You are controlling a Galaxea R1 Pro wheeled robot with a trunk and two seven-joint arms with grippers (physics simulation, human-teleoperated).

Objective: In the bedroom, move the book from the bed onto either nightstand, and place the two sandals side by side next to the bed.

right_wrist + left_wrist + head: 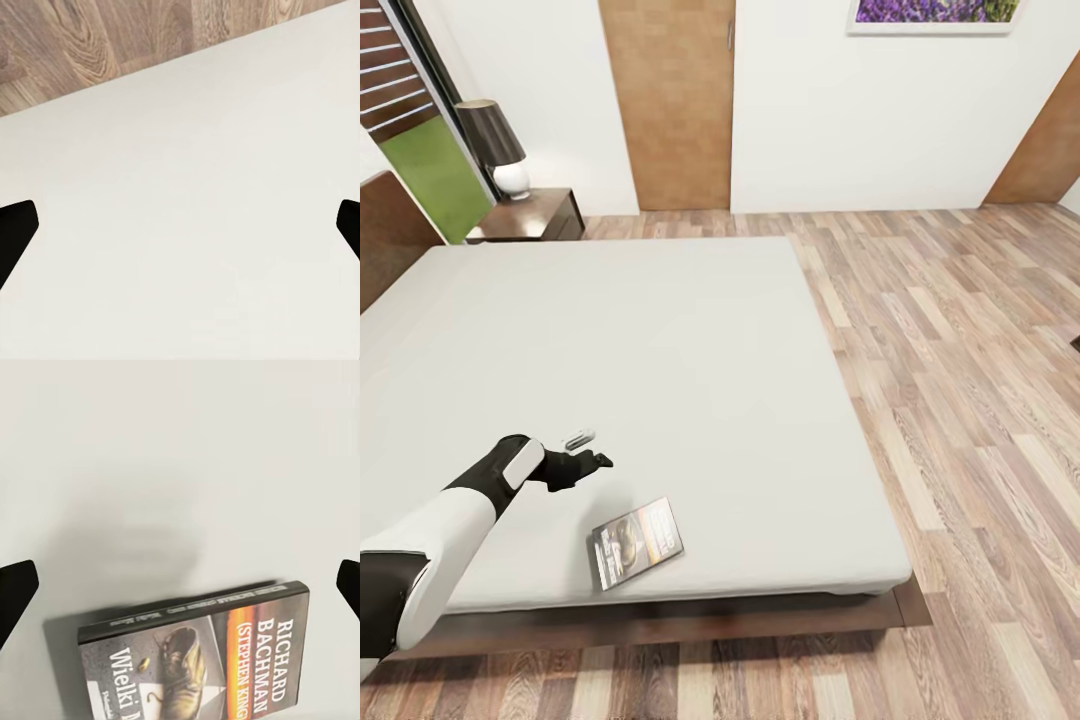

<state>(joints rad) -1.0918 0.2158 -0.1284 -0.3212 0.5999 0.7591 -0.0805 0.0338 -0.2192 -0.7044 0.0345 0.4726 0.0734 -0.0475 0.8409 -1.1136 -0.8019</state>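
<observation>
The book (637, 541) lies flat on the light-grey bed (610, 350), near its front edge. Its cover shows a dark shoe picture and an orange band with white lettering (199, 660). My left gripper (592, 450) hovers open over the mattress, a short way up and left of the book and apart from it. In the left wrist view its dark fingertips (15, 596) stand wide with the book just beyond them. My right gripper (180, 232) is open above the mattress edge, with nothing between its fingers. The sandals are out of view.
A dark reddish-brown nightstand (532, 214) with a black-shaded lamp (495, 145) stands at the bed's far left corner. A tan door (670, 100) and a lavender picture (935, 12) are on the back wall. Wood-plank floor (960, 400) lies to the right.
</observation>
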